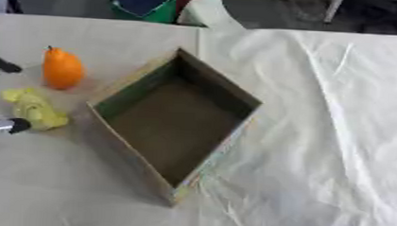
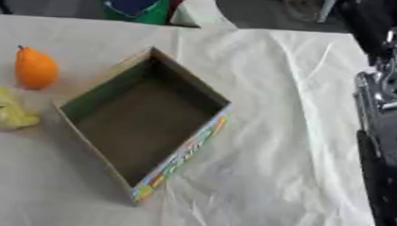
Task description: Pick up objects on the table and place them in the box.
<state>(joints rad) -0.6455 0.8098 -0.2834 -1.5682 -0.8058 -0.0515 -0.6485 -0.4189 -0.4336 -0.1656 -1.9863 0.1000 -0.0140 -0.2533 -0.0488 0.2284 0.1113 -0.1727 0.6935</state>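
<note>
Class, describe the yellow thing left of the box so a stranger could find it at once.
Start at the open cardboard box mid-table. Left of it sit two things: an upright orange fruit and, nearer the camera, the yellow object. It alone is pale yellow, lumpy and lying low.

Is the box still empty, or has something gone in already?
Empty. The box stands open-topped and only its bare brown floor shows inside. The orange fruit and the yellow object lie on the table to its left.

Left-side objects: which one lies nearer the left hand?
The crumpled yellow object, right beside the left hand. The orange fruit stands farther back.
</note>
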